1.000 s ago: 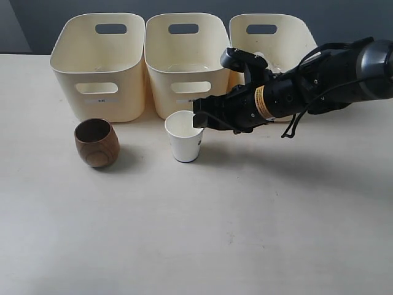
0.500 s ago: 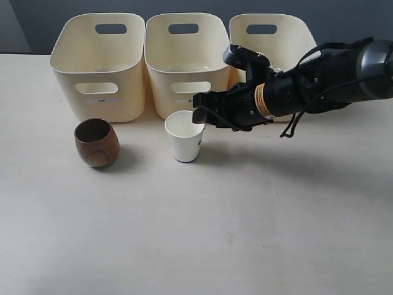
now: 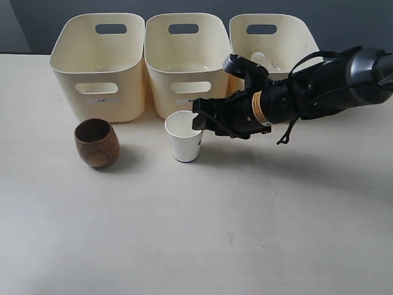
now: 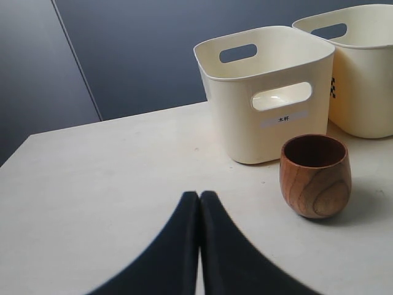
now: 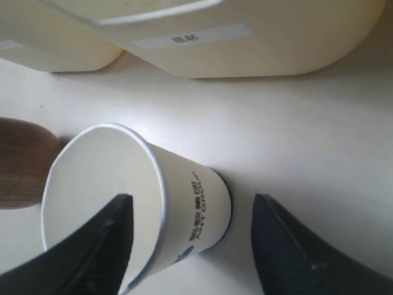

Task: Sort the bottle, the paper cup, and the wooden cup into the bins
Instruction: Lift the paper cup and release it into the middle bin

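The white paper cup (image 3: 184, 138) stands upright in front of the middle bin (image 3: 161, 92). My right gripper (image 3: 198, 122) is open at its rim. In the right wrist view the right gripper (image 5: 191, 200) straddles the paper cup (image 5: 184, 203): one finger lies over the mouth, the other outside the wall. The dark brown wooden cup (image 3: 96, 142) stands in front of the left bin (image 3: 67, 80). My left gripper (image 4: 200, 195) is shut and empty, short of the wooden cup (image 4: 315, 175). A pale rounded shape (image 3: 258, 58) shows inside the right bin (image 3: 288, 37); I cannot tell whether it is the bottle.
The three cream bins stand side by side along the table's far edge, against a dark wall. The left wrist view shows the left bin (image 4: 245, 123) and part of the middle bin (image 4: 362, 92). The right arm stretches across the front of the right bin.
The right arm has dipped slightly, and its gripper stays at the paper cup's rim. Both cups stand where they were.
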Robot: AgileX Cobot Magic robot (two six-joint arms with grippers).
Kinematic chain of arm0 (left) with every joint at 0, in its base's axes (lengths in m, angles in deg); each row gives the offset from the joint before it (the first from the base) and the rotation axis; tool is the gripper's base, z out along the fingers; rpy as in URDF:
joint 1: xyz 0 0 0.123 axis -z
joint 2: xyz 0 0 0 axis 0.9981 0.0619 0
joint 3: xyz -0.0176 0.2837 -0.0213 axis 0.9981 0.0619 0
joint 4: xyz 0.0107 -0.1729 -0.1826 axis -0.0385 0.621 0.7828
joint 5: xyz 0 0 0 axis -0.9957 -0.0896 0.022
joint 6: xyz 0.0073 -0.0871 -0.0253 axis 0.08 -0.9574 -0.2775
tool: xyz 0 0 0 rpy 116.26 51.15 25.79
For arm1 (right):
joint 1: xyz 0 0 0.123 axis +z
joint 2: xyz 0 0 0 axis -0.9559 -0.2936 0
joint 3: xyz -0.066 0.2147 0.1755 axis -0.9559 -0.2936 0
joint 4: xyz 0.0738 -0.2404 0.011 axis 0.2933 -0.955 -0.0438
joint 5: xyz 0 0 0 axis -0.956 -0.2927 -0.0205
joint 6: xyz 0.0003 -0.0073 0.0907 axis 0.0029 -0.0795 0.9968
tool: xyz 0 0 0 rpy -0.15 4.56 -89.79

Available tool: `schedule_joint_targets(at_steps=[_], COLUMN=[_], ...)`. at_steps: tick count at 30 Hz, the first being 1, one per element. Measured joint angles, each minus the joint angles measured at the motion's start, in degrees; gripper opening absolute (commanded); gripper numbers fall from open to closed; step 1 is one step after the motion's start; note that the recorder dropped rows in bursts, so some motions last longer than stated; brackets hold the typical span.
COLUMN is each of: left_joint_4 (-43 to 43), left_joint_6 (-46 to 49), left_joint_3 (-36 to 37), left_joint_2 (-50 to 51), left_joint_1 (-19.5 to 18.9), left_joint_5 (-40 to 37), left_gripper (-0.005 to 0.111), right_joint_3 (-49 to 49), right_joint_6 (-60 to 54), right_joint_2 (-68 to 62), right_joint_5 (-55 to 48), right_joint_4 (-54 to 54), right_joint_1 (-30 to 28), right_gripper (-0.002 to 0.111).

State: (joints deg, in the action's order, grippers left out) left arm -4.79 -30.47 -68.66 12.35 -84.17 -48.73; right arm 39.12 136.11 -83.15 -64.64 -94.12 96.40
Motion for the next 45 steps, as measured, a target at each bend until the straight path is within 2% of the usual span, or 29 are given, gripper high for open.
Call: schedule_joint_targets(at_steps=[8,15,17,21,24,30,39,42,45], left_joint_4=[0.0,0.0,0.0,0.0,0.0,0.0,0.0,0.0,0.0], left_joint_6=[0.0,0.0,0.0,0.0,0.0,0.0,0.0,0.0,0.0], left_joint_3=[0.0,0.0,0.0,0.0,0.0,0.0,0.0,0.0,0.0], left_joint_2=[0.0,0.0,0.0,0.0,0.0,0.0,0.0,0.0,0.0], left_joint_1=[0.0,0.0,0.0,0.0,0.0,0.0,0.0,0.0,0.0], left_joint_5=[0.0,0.0,0.0,0.0,0.0,0.0,0.0,0.0,0.0], left_gripper=[0.0,0.0,0.0,0.0,0.0,0.0,0.0,0.0,0.0], right_joint_3=[0.4,0.4,0.4,0.4,0.4,0.6,6.2,8.3,9.5], right_joint_6=[0.0,0.0,0.0,0.0,0.0,0.0,0.0,-0.2,-1.5], right_joint_2=[-0.2,-0.2,-0.2,-0.2,-0.2,-0.2,4.6,7.4,9.5], right_joint_5=[-0.1,-3.4,-4.0,-4.5,-4.5,-2.9,8.3,7.8,3.1], right_joint_4=[1.7,1.8,1.8,1.8,1.8,0.3,-1.9,-3.1,-3.6], right_joint_1=[0.3,2.6,3.2,3.3,3.4,3.4,3.4,3.4,3.4], right_gripper=[0.055,0.054,0.046,0.016,0.0,-0.001,-0.001,-0.001,-0.001])
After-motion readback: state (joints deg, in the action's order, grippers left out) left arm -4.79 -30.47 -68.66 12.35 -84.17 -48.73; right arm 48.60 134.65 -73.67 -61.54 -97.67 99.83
